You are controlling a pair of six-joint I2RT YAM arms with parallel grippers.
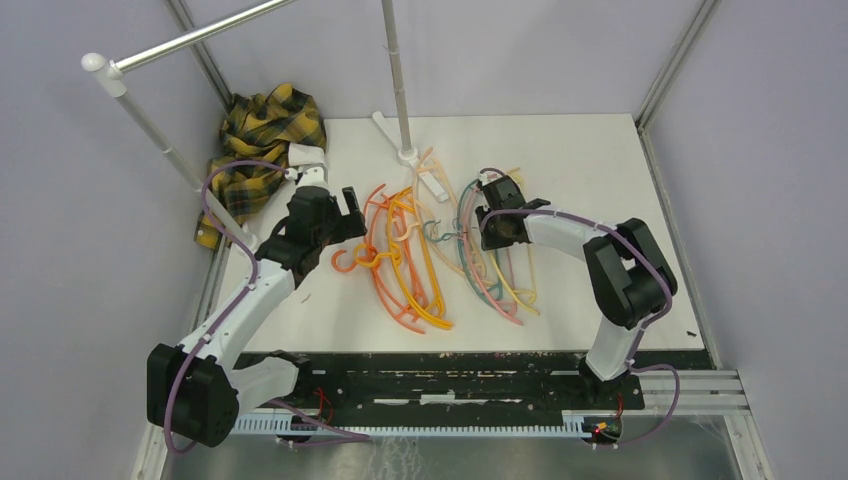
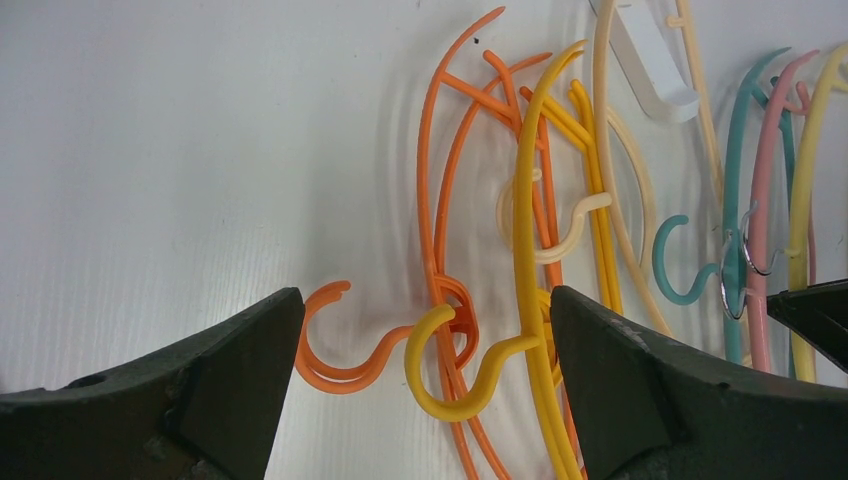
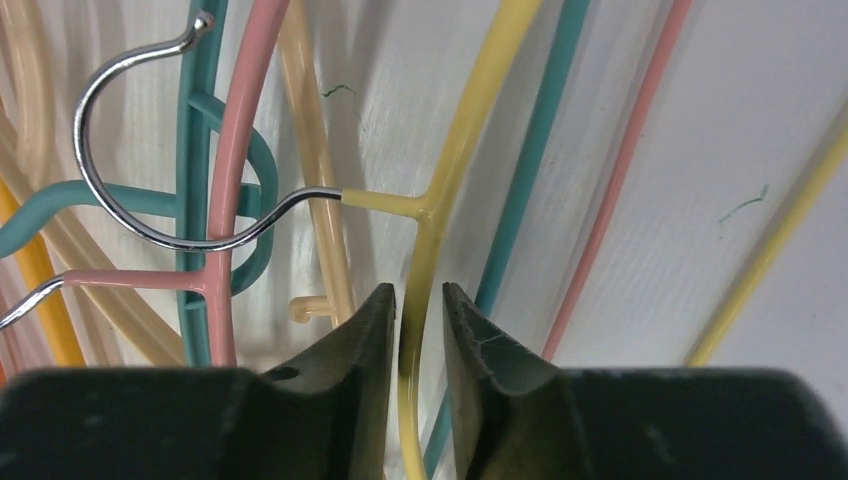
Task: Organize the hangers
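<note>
The right fingers are standing narrow. They are straddling the bar of the pale yellow hanger, just under the joint where its metal hook is branching off toward 9 o'clock. A sliver of counter is showing beside the bar, so the pads are not bearing on it yet.

In the right wrist view the bar's long axis is running from 6 toward 1 o'clock, straight through the gap. The teal hanger is lying just beside it at 3 o'clock and the pink hanger at 9 o'clock.

The left fingers are standing wide over the orange hook and yellow hook. I am judging the right arm the nearer one.
</note>
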